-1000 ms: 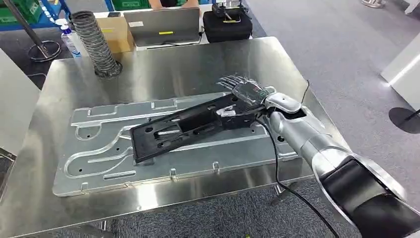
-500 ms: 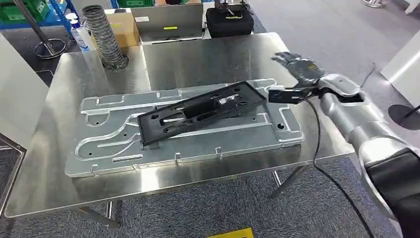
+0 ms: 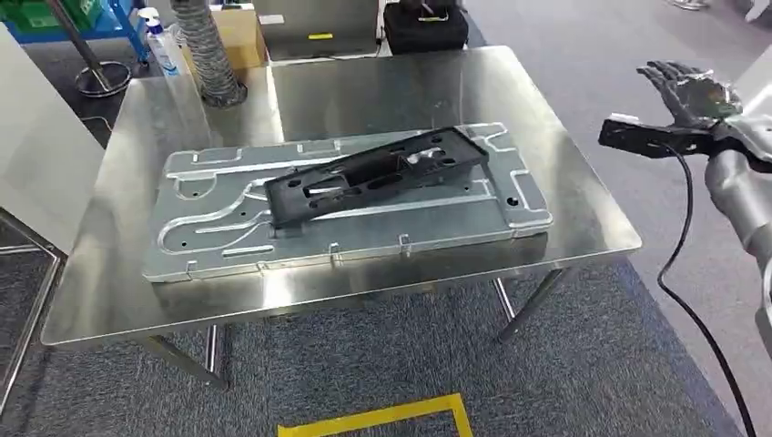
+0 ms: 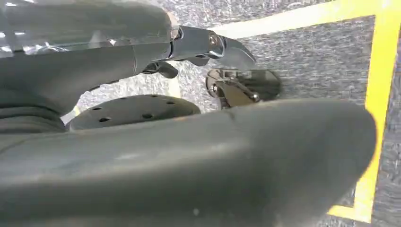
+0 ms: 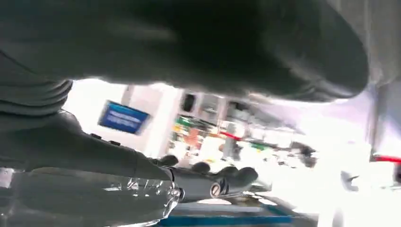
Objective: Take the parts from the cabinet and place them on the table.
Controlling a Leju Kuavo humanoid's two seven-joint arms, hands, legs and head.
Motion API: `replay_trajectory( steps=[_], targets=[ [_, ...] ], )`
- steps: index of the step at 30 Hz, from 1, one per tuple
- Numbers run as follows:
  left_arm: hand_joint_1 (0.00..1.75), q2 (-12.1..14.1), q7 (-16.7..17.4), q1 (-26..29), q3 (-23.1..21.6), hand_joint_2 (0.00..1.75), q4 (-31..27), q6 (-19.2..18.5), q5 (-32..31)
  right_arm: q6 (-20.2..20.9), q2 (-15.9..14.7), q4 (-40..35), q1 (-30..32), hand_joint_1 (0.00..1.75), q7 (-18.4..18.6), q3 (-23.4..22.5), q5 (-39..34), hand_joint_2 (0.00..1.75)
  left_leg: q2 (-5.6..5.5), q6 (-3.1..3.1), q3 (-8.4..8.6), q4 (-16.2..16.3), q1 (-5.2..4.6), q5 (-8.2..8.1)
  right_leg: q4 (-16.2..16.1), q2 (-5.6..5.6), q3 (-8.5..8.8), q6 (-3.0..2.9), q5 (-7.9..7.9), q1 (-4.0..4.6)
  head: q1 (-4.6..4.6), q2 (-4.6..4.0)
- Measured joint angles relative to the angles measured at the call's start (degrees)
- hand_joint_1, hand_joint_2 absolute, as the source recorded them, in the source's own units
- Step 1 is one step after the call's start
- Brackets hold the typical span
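Observation:
A long black part [image 3: 378, 173] lies slanted across a large silver plate [image 3: 218, 228] on the steel table [image 3: 573, 228]. My right hand [image 3: 687, 91] hangs in the air beyond the table's right edge, well away from the part, with its fingers spread and nothing in it. The right wrist view has that hand [image 5: 142, 165] with straight fingers against a bright room. In the left wrist view my left hand [image 4: 156, 52] hangs above the grey carpet, fingers straight and holding nothing.
At the table's far edge stand a ribbed hose [image 3: 208, 45], a cardboard box [image 3: 244, 32], a spray bottle [image 3: 164, 50], a laptop [image 3: 319, 23] and a black case [image 3: 423, 23]. A white cabinet [image 3: 36, 146] stands left. A black cable [image 3: 683, 264] dangles from my right wrist. Yellow tape [image 3: 382, 417] marks the floor.
My right hand has let go of the black part and drawn back to the right, off the table. The part stays on the plate. The view has pulled back.

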Motion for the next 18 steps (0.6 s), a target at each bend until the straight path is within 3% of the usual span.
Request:
replay_trajectory(
  steps=[1, 2, 3, 5, 6, 7, 8, 9, 10, 11, 12, 13, 15, 16, 17, 18],
  targets=[
    [0.00, -0.13, -0.04, 0.06, 0.17, 0.00, 0.00, -0.02, 0.04, -1.32, -0.90, 0.78, 1.41, 0.00, 0.28, -0.96, -1.41, 0.00, 0.22, 0.62, -0.33, -0.84, 0.52, 0.96, -0.32, 0.26, -0.21, 0.38, 0.34, 0.07, -0.07, 0.00],
    [0.00, -0.15, -0.11, -0.08, 0.33, 0.00, -0.02, 0.00, 0.18, -2.51, -1.33, 1.64, 3.41, 0.00, 0.53, -2.02, -3.27, 0.00, 0.22, 1.14, -0.43, -0.94, 0.54, 1.82, 0.44, 0.65, -0.81, 0.68, -1.74, -0.18, -0.05, 0.00],
    [0.00, -0.17, -0.15, -0.17, 0.48, 0.00, -0.02, 0.00, 0.37, -3.47, -2.14, 2.54, 5.54, 0.00, 0.92, -3.40, -5.20, 0.00, 0.18, 1.58, -1.20, -1.02, 0.46, 2.49, 3.08, 0.72, -1.65, 0.86, -5.11, -0.26, 0.04, 0.00],
    [0.00, -0.31, 0.07, -0.08, 0.88, 0.00, 0.00, 0.07, 0.50, -5.76, -3.23, 3.98, 11.71, 0.00, 0.85, -7.01, -9.98, 0.00, 0.09, 1.82, -2.82, -1.02, 0.21, 3.70, 11.45, 0.87, -3.82, 1.36, -11.43, -0.38, 0.00, 0.00],
    [0.00, -0.31, 0.24, -0.04, 1.11, 0.00, 0.00, 0.28, 0.50, -7.15, -3.36, 4.67, 15.70, 0.00, 0.66, -9.50, -12.86, 0.00, 0.01, 1.92, -3.63, -0.94, 0.15, 4.30, 15.22, 0.88, -4.44, 1.55, -12.45, -0.42, 0.02, 0.00],
    [0.00, -0.31, 0.39, 0.01, 1.20, 0.00, 0.00, 0.42, 0.52, -8.50, -3.34, 5.32, 19.78, 0.00, 0.33, -11.84, -15.10, 0.00, -0.11, 1.93, -4.44, -0.94, 0.06, 4.88, 17.17, 0.88, -4.26, 1.65, -11.45, -0.55, 0.02, 0.00],
    [0.00, -0.31, 0.72, 0.01, 1.22, 0.00, -0.02, 0.63, 0.52, -9.92, -3.15, 5.83, 23.35, 0.00, -0.13, -14.00, -17.13, 0.00, -0.27, 1.86, -5.18, -0.91, -0.09, 5.40, 16.86, 0.89, -3.20, 1.65, -9.56, -0.72, 0.02, 0.00],
    [0.00, -0.31, 0.98, 0.01, 1.31, 0.00, -0.02, 0.87, 0.52, -11.76, -2.73, 6.25, 27.79, 0.00, -0.72, -16.77, -19.47, 0.00, -0.34, 1.77, -5.99, -0.83, -0.22, 5.94, 14.22, 0.88, -0.75, 1.51, -7.23, -0.83, 0.02, 0.00],
    [0.00, -0.31, 1.22, 0.02, 1.40, 0.00, -0.02, 1.05, 0.50, -12.69, -2.22, 6.54, 31.46, 0.00, -1.16, -19.25, -21.48, 0.00, -0.41, 1.60, -6.58, -0.80, -0.29, 6.37, 9.74, 0.85, 2.75, 1.28, -5.90, -0.84, 0.02, 0.00],
    [0.00, -0.31, 1.42, 0.01, 1.44, 0.00, -0.02, 1.18, 0.50, -12.95, -1.36, 6.89, 34.35, 0.00, -1.58, -21.74, -23.66, 0.00, -0.41, 1.40, -6.86, -0.72, -0.28, 6.72, 4.54, 0.69, 6.56, 1.09, -6.39, -0.87, 0.02, 0.00],
    [0.00, -0.31, 1.53, -0.05, 1.46, 0.00, -0.02, 1.22, 0.48, -13.39, -0.59, 6.97, 37.29, 0.00, -2.29, -24.01, -25.48, 0.00, -0.45, 1.00, -7.40, -0.73, -0.53, 6.98, -0.24, 0.48, 9.59, 0.79, -8.60, -0.23, 0.02, 0.00],
    [0.00, -0.31, 1.73, -0.05, 1.47, 0.00, -0.02, 1.29, 0.46, -13.91, 0.42, 7.04, 40.91, 0.00, -3.11, -26.68, -27.62, 0.00, -0.36, 0.67, -7.42, -0.78, -0.28, 7.45, -2.10, 0.46, 10.22, 0.30, -8.96, 0.23, -0.02, 0.00],
    [0.00, -0.53, 2.14, 0.12, 1.51, 0.00, 0.00, 1.42, 0.35, -14.00, 3.24, 7.70, 46.73, 0.00, -4.35, -32.45, -31.88, 0.00, -0.32, -0.08, -7.63, -1.03, 0.66, 8.39, -2.57, 0.34, 9.89, -0.52, -8.08, 1.29, -0.02, 0.00],
    [0.00, -0.59, 2.36, 0.47, 1.57, 0.00, 0.00, 1.53, 0.26, -13.22, 5.12, 8.04, 49.20, 0.00, -4.57, -35.11, -33.85, 0.00, -0.35, -0.62, -8.07, -0.99, 0.62, 8.77, -3.16, 0.29, 9.27, -1.35, -7.28, 1.18, 0.00, 0.00],
    [0.00, -0.63, 2.53, 0.55, 1.62, 0.00, 0.00, 1.66, -0.08, -11.53, 7.08, 8.45, 50.74, 0.00, -4.57, -37.48, -36.02, 0.00, -0.29, -0.59, -8.70, -0.18, 0.99, 6.84, -3.34, 0.13, 8.78, -1.95, -6.52, 1.19, -0.04, 0.00],
    [0.00, -0.66, 2.67, 0.73, 1.62, 0.00, 0.00, 1.70, -0.22, -10.65, 8.95, 8.79, 52.37, 0.00, -4.66, -39.60, -37.67, 0.00, -0.19, -0.58, -9.35, 2.02, 0.88, 3.42, -3.34, 0.19, 8.14, -2.64, -6.02, 1.17, -0.02, 0.00]
  ],
)
